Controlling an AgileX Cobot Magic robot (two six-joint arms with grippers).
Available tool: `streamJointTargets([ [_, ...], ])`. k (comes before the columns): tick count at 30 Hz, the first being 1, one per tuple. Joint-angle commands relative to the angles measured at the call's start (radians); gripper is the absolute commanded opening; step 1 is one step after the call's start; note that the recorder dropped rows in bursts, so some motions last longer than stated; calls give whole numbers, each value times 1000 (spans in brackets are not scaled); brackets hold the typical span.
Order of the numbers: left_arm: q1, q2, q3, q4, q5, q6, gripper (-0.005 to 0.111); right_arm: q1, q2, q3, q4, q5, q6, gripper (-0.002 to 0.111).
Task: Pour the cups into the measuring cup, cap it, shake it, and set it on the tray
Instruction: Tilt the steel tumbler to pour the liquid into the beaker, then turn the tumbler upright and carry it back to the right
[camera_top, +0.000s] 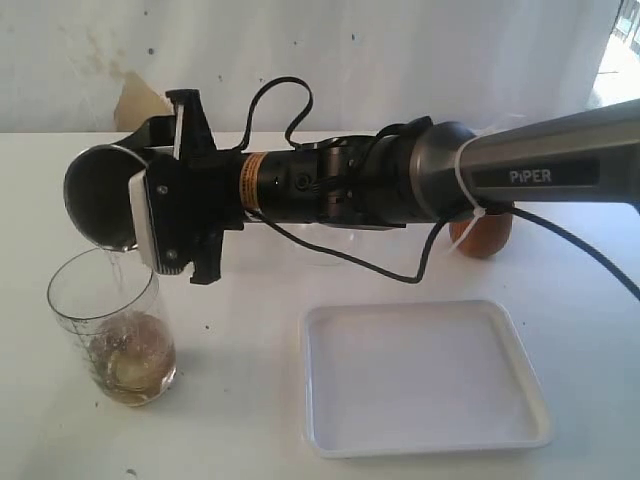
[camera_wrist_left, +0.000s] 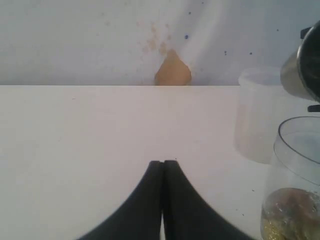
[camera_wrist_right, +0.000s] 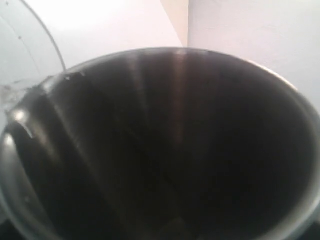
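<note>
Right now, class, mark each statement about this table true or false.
1. The steel cup is tipped over the measuring cup. True.
2. The measuring cup stands on the tray. False: it stands on the table, left of the tray.
3. The left gripper is open. False: its jaws are shut, holding nothing.
4. The measuring cup holds some brownish liquid. True.
5. The right gripper holds the wooden cup. False: it holds the steel cup; the wooden cup stands behind the arm.
</note>
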Motion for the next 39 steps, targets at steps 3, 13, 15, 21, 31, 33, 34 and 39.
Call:
streamJointTargets([
  [3,-1,-4,4,1,-2,-2,0,0,-21,-13,27,-25,228,0],
  [13,-1,-4,4,1,-2,-2,0,-12,-42,-13,33,-28,556,0],
  [15,-1,-4,4,1,-2,-2,0,-30,-58,-13,55,-23,628,0],
  [21,-1,-4,4,1,-2,-2,0,-125,-111,-13,93,-21,868,0],
  [31,-1,-4,4,1,-2,-2,0,-263,-139,-7,93,88,968,0],
  [33,-1,-4,4,1,-2,-2,0,-294,-139,0,93,87,972,0],
  [34,-1,-4,4,1,-2,-2,0,-306,-139,5,93,87,978,0],
  [39,-1,-4,4,1,-2,-2,0,-386,-139,23,100,79,1009,0],
])
